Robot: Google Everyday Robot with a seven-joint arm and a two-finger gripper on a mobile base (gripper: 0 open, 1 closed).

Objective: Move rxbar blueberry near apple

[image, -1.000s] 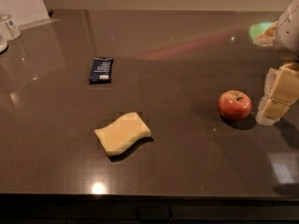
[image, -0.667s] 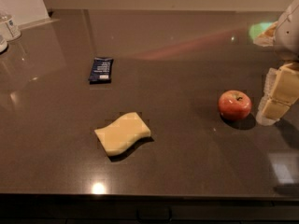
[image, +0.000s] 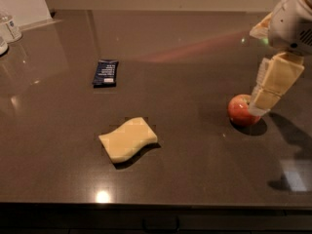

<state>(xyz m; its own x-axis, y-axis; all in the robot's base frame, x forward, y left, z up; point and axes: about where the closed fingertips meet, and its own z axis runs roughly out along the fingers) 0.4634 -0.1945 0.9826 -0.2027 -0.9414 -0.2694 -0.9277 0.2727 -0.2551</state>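
Note:
The rxbar blueberry [image: 105,72], a dark navy bar with a white label patch at its near end, lies flat on the dark table at the left middle. The red apple [image: 240,111] stands at the right. My gripper [image: 259,107] hangs down from the white arm at the upper right. Its tip sits just at the apple's right side and partly covers it, far from the bar. It holds nothing that I can see.
A pale yellow wavy sponge [image: 128,139] lies in front of the bar, near the table's front edge [image: 156,206]. A clear bottle [image: 10,26] and a white panel [image: 24,1] stand at the far left corner.
The gripper has moved left toward the apple and now overlaps its right side. The bar, sponge and apple have not moved.

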